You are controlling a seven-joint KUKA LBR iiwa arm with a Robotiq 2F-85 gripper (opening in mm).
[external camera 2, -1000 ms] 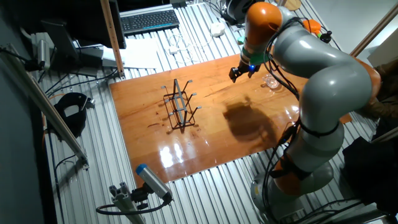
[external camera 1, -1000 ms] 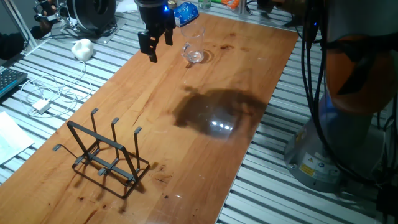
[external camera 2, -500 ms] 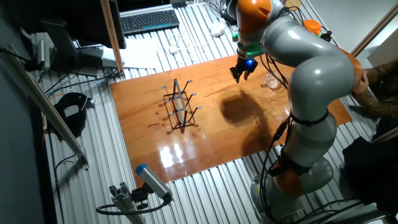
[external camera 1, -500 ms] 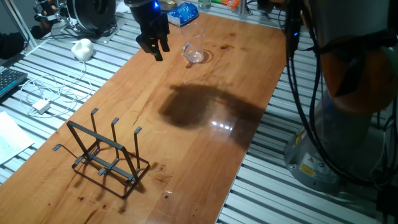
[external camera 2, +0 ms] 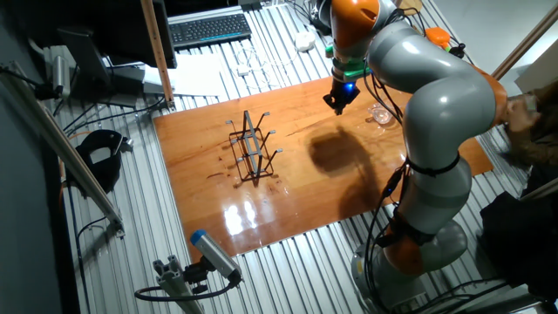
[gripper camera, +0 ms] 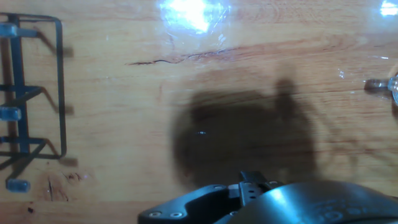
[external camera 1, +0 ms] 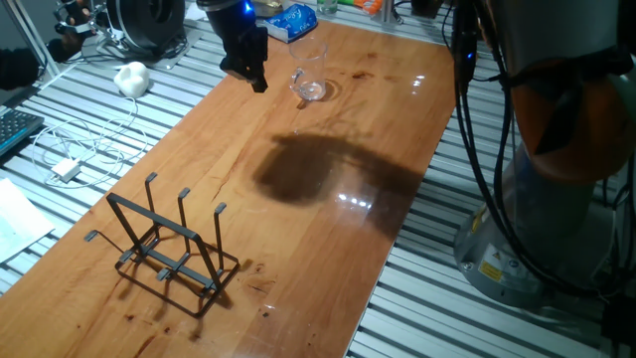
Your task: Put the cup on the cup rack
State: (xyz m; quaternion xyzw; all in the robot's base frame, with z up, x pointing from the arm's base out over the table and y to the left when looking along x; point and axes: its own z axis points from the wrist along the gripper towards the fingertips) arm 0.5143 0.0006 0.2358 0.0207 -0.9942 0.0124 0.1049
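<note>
Wooden table (external camera 1: 328, 229), cup (external camera 1: 310, 76) beside hand (external camera 1: 249, 72)

bare wood between cup (external camera 1: 310, 75) and cup rack (external camera 1: 165, 242), nothing standing between

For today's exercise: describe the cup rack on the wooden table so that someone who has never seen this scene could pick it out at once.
Start at the long wooden table and go to the end away from the gripper and the clear cup. There stands the cup rack, a small black frame of thin wire. Its six slanted prongs on a rectangular wire base set it apart; nothing else on the tabletop is black wire.
</note>
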